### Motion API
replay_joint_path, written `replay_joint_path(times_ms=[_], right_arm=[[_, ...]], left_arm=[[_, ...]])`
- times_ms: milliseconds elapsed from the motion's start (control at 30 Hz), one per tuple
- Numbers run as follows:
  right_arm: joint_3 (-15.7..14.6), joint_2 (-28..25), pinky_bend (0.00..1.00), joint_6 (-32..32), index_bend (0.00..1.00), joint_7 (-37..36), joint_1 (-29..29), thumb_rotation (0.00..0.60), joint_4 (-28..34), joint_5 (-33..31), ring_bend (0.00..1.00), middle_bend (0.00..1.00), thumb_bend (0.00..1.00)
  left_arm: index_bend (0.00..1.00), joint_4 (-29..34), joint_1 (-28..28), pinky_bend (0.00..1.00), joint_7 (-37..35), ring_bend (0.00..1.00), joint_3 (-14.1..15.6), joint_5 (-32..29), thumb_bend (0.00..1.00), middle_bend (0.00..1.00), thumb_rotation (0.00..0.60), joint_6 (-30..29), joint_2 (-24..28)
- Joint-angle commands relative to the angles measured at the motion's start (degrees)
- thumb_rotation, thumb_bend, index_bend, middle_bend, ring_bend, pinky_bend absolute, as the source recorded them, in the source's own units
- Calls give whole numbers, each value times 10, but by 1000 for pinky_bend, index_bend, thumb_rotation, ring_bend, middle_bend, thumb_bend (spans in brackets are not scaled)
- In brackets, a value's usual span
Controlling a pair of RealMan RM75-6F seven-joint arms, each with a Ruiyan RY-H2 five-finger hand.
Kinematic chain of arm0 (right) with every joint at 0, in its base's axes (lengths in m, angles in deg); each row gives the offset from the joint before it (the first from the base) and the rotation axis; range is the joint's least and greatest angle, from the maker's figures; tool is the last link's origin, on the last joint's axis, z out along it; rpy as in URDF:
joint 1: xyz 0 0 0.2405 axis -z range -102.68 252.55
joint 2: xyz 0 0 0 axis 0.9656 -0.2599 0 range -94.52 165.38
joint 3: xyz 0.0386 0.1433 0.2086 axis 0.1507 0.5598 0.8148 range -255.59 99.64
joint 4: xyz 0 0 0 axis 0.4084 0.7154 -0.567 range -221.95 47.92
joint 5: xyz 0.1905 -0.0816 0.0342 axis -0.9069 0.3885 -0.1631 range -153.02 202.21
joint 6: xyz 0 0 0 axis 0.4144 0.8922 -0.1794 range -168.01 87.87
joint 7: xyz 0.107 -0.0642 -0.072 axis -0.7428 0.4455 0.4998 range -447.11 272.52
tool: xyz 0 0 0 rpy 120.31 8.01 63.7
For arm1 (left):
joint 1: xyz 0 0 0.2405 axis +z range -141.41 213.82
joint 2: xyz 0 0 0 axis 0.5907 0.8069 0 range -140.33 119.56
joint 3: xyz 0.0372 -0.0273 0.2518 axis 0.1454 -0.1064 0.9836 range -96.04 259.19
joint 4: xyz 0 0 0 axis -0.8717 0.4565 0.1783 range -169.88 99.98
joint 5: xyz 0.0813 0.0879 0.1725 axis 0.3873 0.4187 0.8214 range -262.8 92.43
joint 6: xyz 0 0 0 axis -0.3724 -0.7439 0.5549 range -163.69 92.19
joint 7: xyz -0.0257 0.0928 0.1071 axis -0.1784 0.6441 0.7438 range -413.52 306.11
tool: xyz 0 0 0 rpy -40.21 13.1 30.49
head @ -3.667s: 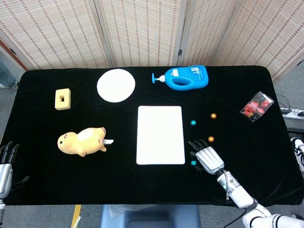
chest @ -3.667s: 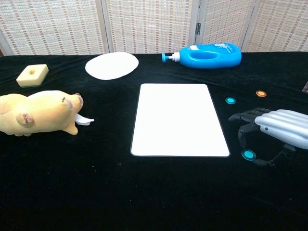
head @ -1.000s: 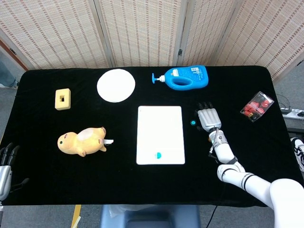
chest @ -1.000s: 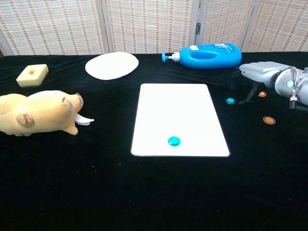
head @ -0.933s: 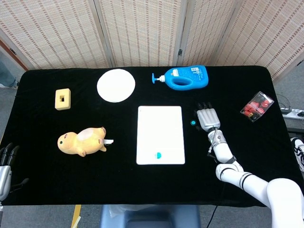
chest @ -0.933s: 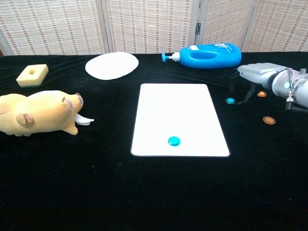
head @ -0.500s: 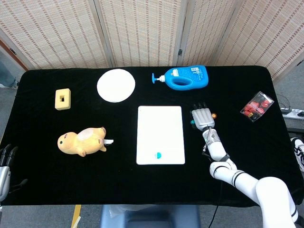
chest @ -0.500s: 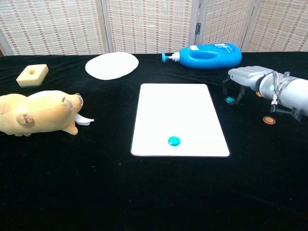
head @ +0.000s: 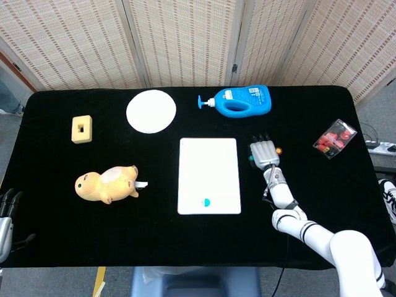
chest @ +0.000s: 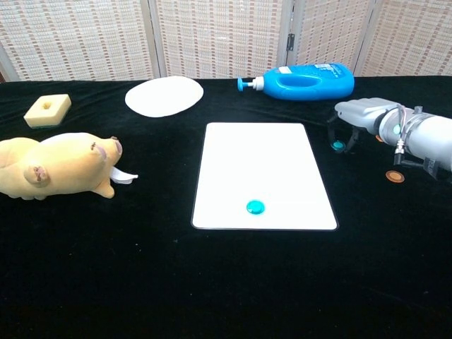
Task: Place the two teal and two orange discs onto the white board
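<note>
The white board [head: 208, 162] lies at mid-table with one teal disc [head: 206, 202] near its front edge, also plain in the chest view [chest: 255, 206]. Just right of the board, my right hand [head: 263, 152] reaches down over the second teal disc [chest: 338, 146], its dark fingertips curled around the disc and pinching it at table level. One orange disc [head: 278, 150] peeks out beside the hand's right side. The other orange disc [chest: 395, 176] lies nearer me, beside the forearm. My left hand [head: 6, 213] rests at the table's front left corner, fingers apart and holding nothing.
A blue pump bottle [head: 238, 100] lies on its side behind the board. A round white plate [head: 151, 111], a yellow sponge block [head: 81, 129] and a yellow plush pig [head: 106, 183] occupy the left half. A clear packet of red pieces [head: 335, 138] sits far right.
One teal disc went from beside my right hand onto the board. The right hand then moved back to the second teal disc and its fingers drew in around it.
</note>
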Motion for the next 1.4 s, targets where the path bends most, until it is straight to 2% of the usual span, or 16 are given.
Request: replay_joint_path(times_ms=[33, 167, 400, 500, 633, 833, 1400], right_arm=[[-3, -13, 0, -10, 500, -9, 8, 587, 19, 12, 62, 156, 381], [-14, -54, 0, -38, 501, -21, 24, 588, 81, 47, 63, 155, 381], [-44, -153, 0, -83, 501, -28, 49, 588, 266, 127, 63, 160, 381], [-61, -174, 0, -91, 501, -25, 52, 587, 329, 160, 65, 161, 382], [-83, -173, 0, -89, 501, -17, 50, 588, 373, 192, 64, 161, 382], [-105, -155, 0, -81, 501, -2, 43, 584, 393, 218, 62, 161, 381], [-117, -133, 0, -83, 501, 28, 38, 587, 383, 218, 56, 160, 382]], left_arm=[[0, -1, 0, 0, 0, 0, 0, 1, 100, 0, 600, 0, 0], [0, 0, -1, 0, 0, 0, -1, 1, 100, 0, 600, -1, 1], [0, 8, -3, 0, 1, 0, -1, 7, 100, 0, 600, -3, 4], [0, 10, -2, 0, 2, 0, -1, 9, 100, 0, 600, -4, 5], [0, 11, 0, 0, 1, 0, 0, 10, 100, 0, 600, -7, 6], [0, 9, 5, 0, -14, 0, 3, 9, 100, 0, 600, -9, 9], [0, -3, 8, 0, -28, 0, 6, 11, 100, 0, 600, -6, 5]])
